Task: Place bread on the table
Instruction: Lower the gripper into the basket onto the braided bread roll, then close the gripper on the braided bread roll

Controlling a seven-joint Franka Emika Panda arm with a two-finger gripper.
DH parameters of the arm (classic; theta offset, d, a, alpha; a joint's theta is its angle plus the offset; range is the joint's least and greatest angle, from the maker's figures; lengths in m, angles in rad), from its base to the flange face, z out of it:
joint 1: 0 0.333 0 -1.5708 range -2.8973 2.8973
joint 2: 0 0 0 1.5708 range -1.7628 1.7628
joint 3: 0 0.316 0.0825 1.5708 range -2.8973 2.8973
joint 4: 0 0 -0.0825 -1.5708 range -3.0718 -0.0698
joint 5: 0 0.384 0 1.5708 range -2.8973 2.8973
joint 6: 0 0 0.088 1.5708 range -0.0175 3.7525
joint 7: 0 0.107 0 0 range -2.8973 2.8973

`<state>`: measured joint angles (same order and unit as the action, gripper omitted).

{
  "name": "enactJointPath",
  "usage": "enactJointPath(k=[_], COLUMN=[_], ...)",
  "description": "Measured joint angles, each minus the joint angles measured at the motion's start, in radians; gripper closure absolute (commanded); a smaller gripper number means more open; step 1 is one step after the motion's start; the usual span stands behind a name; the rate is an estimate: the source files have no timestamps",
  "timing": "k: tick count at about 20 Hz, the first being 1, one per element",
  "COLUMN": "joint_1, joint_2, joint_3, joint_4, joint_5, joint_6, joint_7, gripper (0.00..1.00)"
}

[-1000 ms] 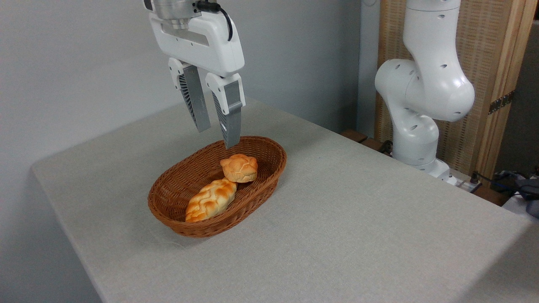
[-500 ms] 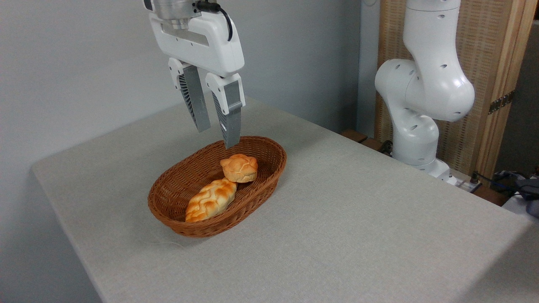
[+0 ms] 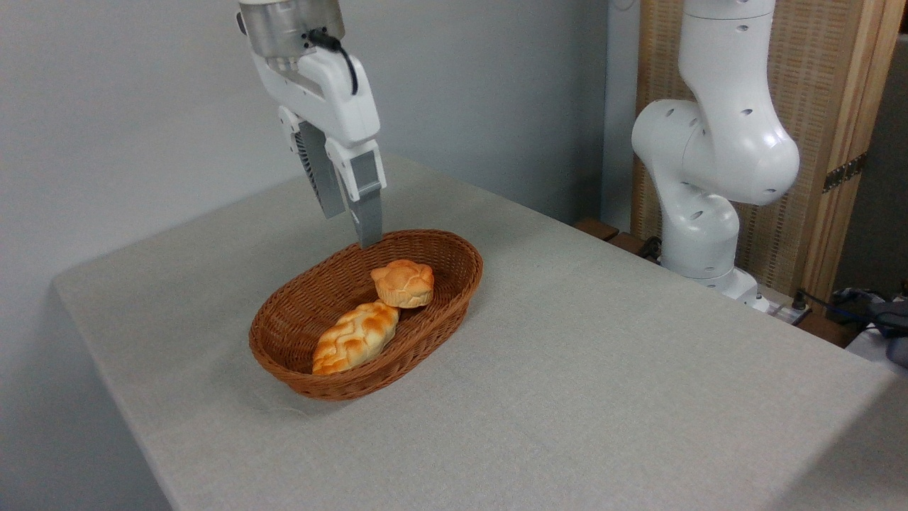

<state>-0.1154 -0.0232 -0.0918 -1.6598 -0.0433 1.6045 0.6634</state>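
Since a second ago your white two-finger gripper (image 3: 350, 228) has turned; its jaws stand wide open, empty. Your long braided golden bread (image 3: 355, 337) lies in the brown wicker basket (image 3: 298, 369) on the light-grey table (image 3: 603, 369), touching a round bun (image 3: 403, 282).

Gripper (image 3: 349, 226) is hanging above the far rim of the wicker basket (image 3: 298, 376), fingers apart and empty, pointing down. Bread (image 3: 355, 337) is lying in the basket's near half, one pointed end touching the round bun (image 3: 403, 282) behind it. Basket is sitting on the table (image 3: 603, 369). Arm base (image 3: 709, 213) is standing at the table's far right edge.
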Motion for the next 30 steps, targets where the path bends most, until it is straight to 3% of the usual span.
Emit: enactJointPath(k=[5,10,16,20,26,30], joint_1=[-0.010,-0.039,-0.034,-0.034,-0.036,-0.040], joint_2=[0.002,0.018,0.028,0.046,0.083,0.089], joint_3=[-0.049,-0.053,-0.051,-0.046,-0.048,-0.050], joint_4=[-0.095,-0.222,-0.306,-0.348,-0.380,-0.385], joint_5=[0.000,0.000,0.004,0.072,0.084,0.084], joint_6=[0.105,0.283,0.378,0.435,0.500,0.511], joint_7=[-0.001,-0.001,0.002,0.021,0.024,0.024], gripper=[0.00,0.00,0.00,0.00,0.01,0.48])
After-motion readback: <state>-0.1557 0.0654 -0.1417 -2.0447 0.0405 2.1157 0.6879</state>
